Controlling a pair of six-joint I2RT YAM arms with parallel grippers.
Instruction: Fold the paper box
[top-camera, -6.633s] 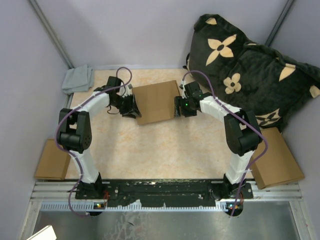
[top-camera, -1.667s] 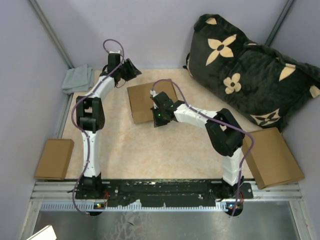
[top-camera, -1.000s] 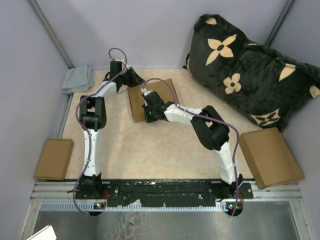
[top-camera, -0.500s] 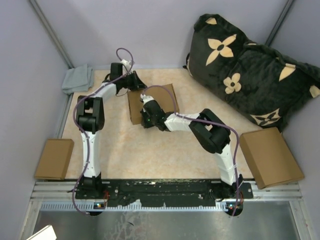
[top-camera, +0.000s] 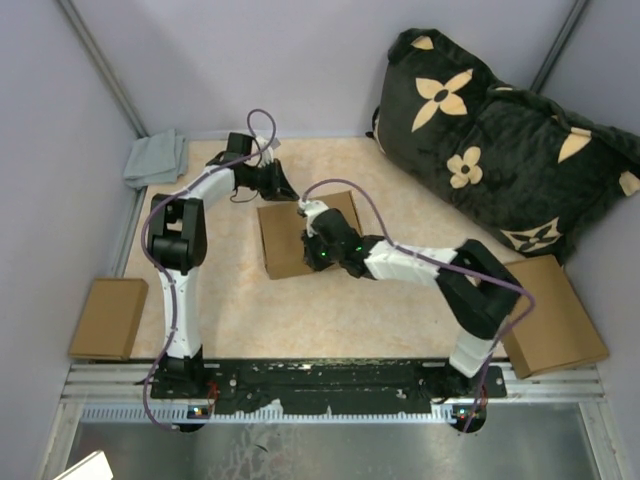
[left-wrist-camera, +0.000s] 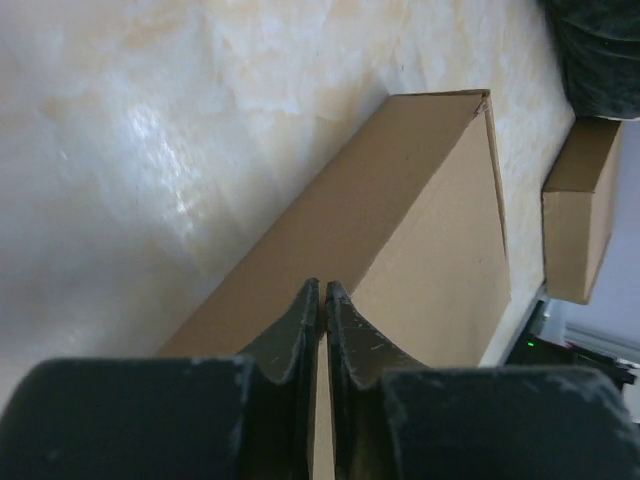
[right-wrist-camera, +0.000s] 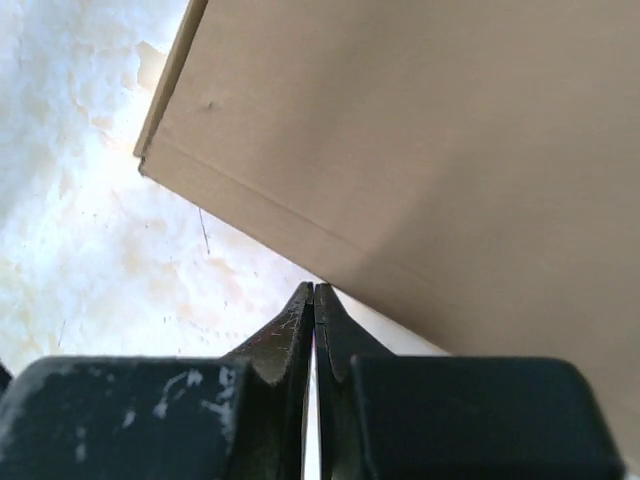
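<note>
The paper box (top-camera: 290, 240) is a shallow, closed brown mailer lying flat in the middle of the table. My left gripper (top-camera: 285, 190) reaches the middle of its far edge; in the left wrist view the fingertips (left-wrist-camera: 322, 288) are almost together, hovering over the box's (left-wrist-camera: 420, 230) long side wall with nothing seen between them. My right gripper (top-camera: 320, 250) lies across the box's right half. In the right wrist view that gripper (right-wrist-camera: 313, 290) is shut and empty, its tips just off the lower edge of the box (right-wrist-camera: 420, 150), over the table (right-wrist-camera: 90, 250).
A black cushion with beige flowers (top-camera: 500, 140) fills the back right. A grey cloth (top-camera: 155, 158) lies at the back left corner. Other brown boxes sit off the table's left (top-camera: 108, 318) and right (top-camera: 545, 310) sides, the right one also showing in the left wrist view (left-wrist-camera: 580, 220).
The box has slid toward the arms' bases and turned a little. My right gripper moved across it. My left gripper followed to its far edge, and its jaws came together.
</note>
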